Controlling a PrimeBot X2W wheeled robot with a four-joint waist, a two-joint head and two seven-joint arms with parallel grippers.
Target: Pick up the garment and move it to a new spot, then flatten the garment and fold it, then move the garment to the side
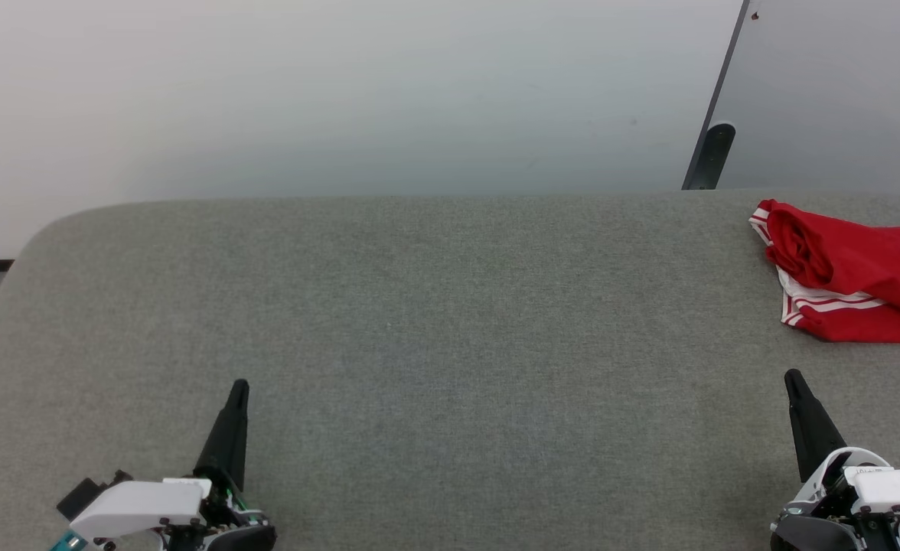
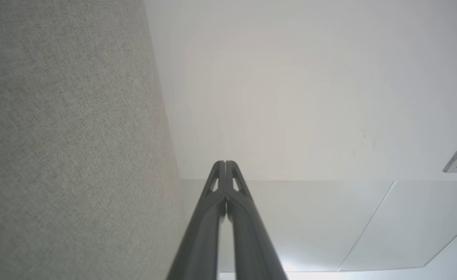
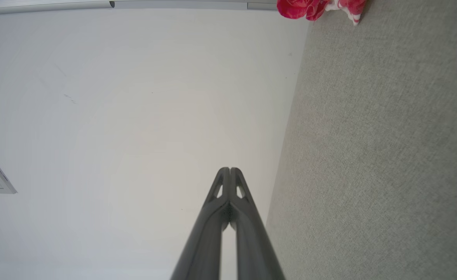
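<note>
The garment, a red jersey with red-and-white striped trim, lies bunched at the far right of the grey table, partly cut off by the picture's right edge. In the right wrist view the garment shows as a small red and white heap at the top. My left gripper rests at the lower left, shut and holding nothing, tips pressed together. At the lower right my right gripper is likewise shut and holding nothing, a short way in front of the garment.
A pale wall rises behind the table's far edge. A dark post and a grey panel stand behind the table's right end. The table's left corner is rounded.
</note>
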